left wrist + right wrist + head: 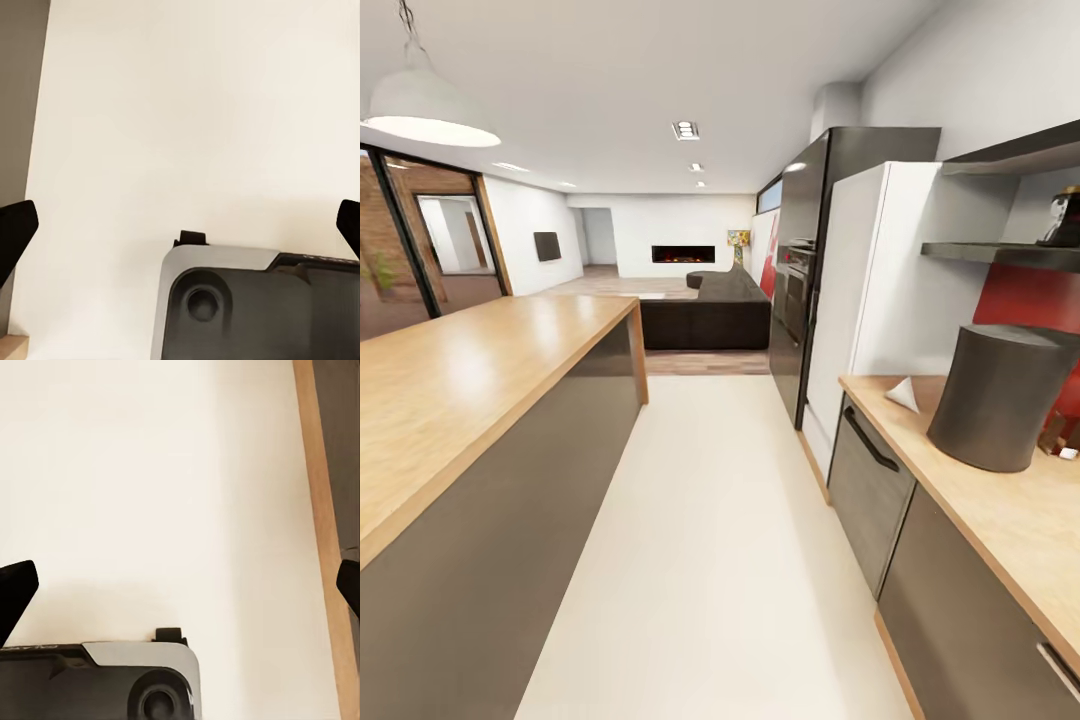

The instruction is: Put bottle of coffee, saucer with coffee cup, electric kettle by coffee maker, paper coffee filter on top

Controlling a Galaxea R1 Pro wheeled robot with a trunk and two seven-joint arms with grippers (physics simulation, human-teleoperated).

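On the right-hand wooden countertop [960, 480] stands a tall dark grey cylinder [1000, 395]. Just behind it lies a small white folded paper cone [903, 393]. A dark jar-like item [1063, 218] sits on the dark wall shelf [1000, 253] above; I cannot tell what it is. A red and white object [1062, 432] peeks out behind the cylinder at the frame edge. My left gripper [180, 232] hangs open over the pale floor, its fingertips [16, 225] wide apart. My right gripper [180, 589] is open too, above the floor beside the cabinet's wooden base strip [322, 532].
A long kitchen island [470, 390] runs along the left. A white floor aisle [710, 520] lies between it and the right cabinets [880, 490]. A white fridge [870, 290] and a black oven tower [805, 270] stand further on. A dark sofa [710, 310] sits beyond. My base [247, 307] shows below.
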